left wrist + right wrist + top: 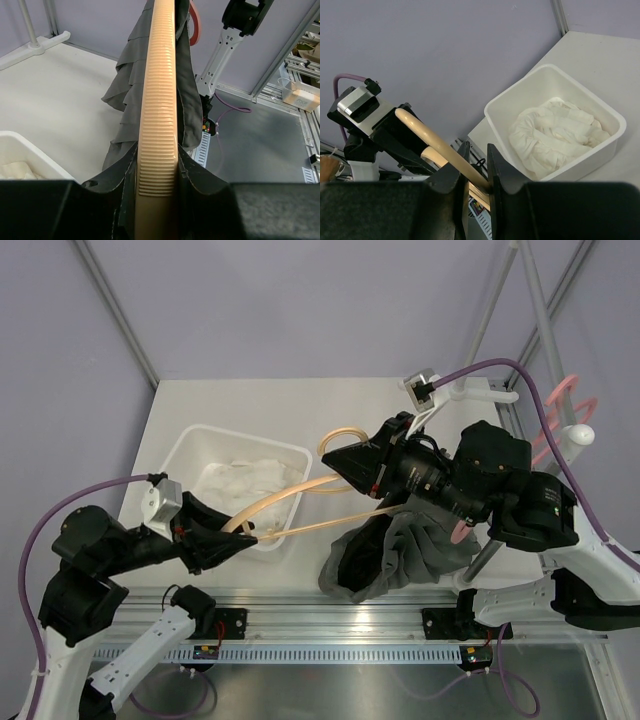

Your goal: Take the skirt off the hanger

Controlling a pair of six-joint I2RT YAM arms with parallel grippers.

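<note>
A beige hanger [320, 525] is held level above the table's front edge, its hook [340, 435] pointing away. A grey skirt [405, 555] hangs bunched from its right half, under the right arm. My left gripper [245, 537] is shut on the hanger's left end. In the left wrist view the ridged hanger arm [160, 100] runs out from between the left gripper's [157, 185] fingers, with the skirt [127, 85] draped over it. My right gripper [340, 465] sits near the hook. In the right wrist view the gripper [479, 165] is closed around a hanger bar [435, 142].
A white bin [190, 455] with white cloth [245, 480] stands on the table's left half, just behind the hanger; its rim also shows in the right wrist view [555, 70]. A rack with pink hangers [565, 410] stands at the right edge.
</note>
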